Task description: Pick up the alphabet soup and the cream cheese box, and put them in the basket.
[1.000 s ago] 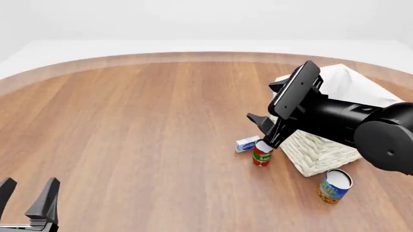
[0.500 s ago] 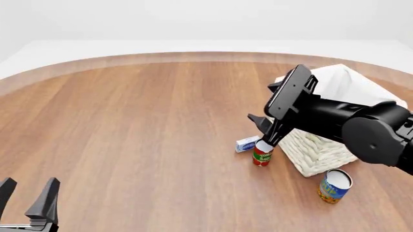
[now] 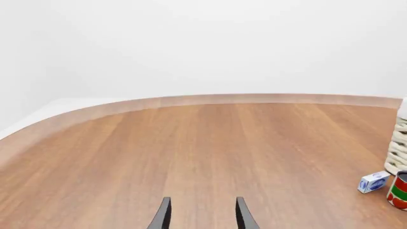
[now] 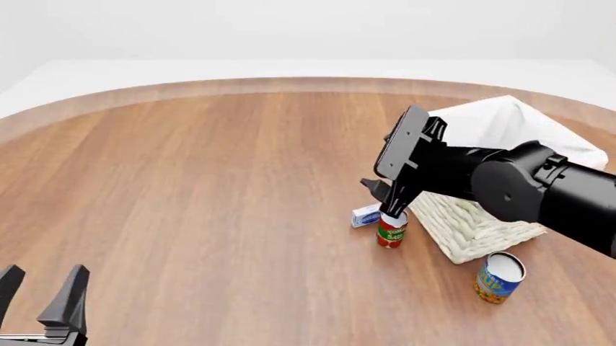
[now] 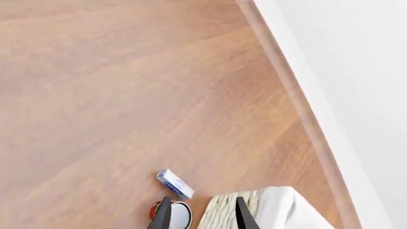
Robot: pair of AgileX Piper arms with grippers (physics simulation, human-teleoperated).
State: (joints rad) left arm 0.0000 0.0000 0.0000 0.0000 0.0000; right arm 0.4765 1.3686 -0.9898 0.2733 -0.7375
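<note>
So my right pincer is hanging just above the red-and-green can, which isn't even one of my targets, with the basket right beside it. In the right wrist view the two fingers show apart with nothing between them, so it's open and holding nothing. The thing that matters: the cream cheese box lies on the table just beside that can, on the side away from the basket, so from the pincer it sits slightly toward my left and a bit farther out, almost touching the can. Its long axis runs slanted across the wood, going by the right wrist view, so I reckon I'd have to turn the wrist to close across the short side, and the can crowding it could get bumped. The alphabet soup stands upright near the basket's near corner, closer to me, also on the right arm's side. My left pincer is parked well away at the near left, fingers spread, empty. Right arm is clearly nearer to both.
</note>
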